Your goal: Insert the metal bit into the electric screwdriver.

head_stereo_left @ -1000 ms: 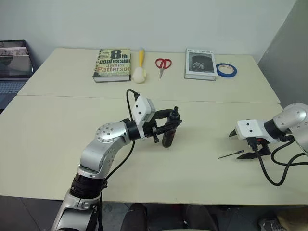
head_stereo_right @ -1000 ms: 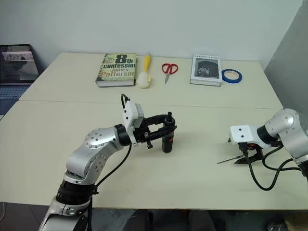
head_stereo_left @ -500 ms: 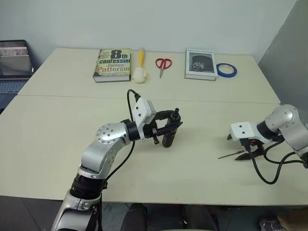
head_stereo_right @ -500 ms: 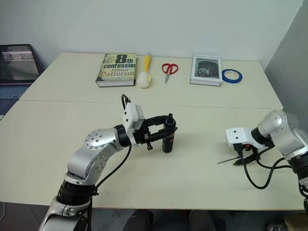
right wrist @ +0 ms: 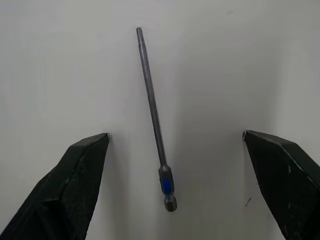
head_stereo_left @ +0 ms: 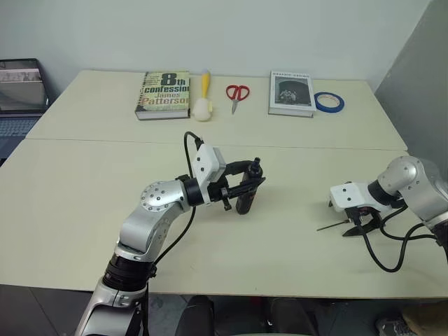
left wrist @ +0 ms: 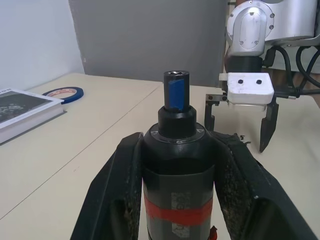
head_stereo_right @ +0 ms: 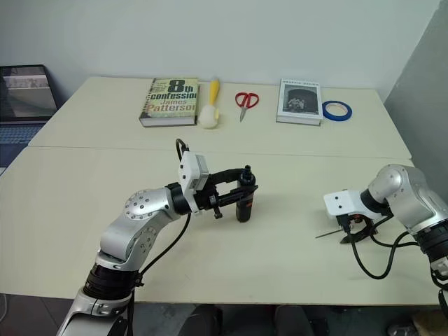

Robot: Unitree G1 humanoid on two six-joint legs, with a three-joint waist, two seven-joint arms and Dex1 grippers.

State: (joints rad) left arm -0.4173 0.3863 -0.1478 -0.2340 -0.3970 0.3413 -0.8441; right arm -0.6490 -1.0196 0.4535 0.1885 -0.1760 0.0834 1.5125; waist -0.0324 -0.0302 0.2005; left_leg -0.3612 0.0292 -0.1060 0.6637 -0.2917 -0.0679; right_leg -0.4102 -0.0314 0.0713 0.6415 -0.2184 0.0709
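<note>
Nearest us, our right tool (right wrist: 170,187) hangs with its fingers spread wide on either side of the metal bit (right wrist: 154,118), which lies flat on the desk (head_stereo_left: 84,182); we should close squarely near its blue-banded end. Farther along, our left tool (left wrist: 177,200) is clamped on the electric screwdriver (left wrist: 177,165), its empty socket pointing up.

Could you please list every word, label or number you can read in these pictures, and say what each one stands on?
"8th confession" on the cover of the green book at the table's far edge.
"James Patterson" on the same cover, under the title.
The white book has a line of small print above its dark picture: too small to read.
The laptop screen: too blurred to read.
The electric screwdriver carries a red band with no readable lettering.
</note>
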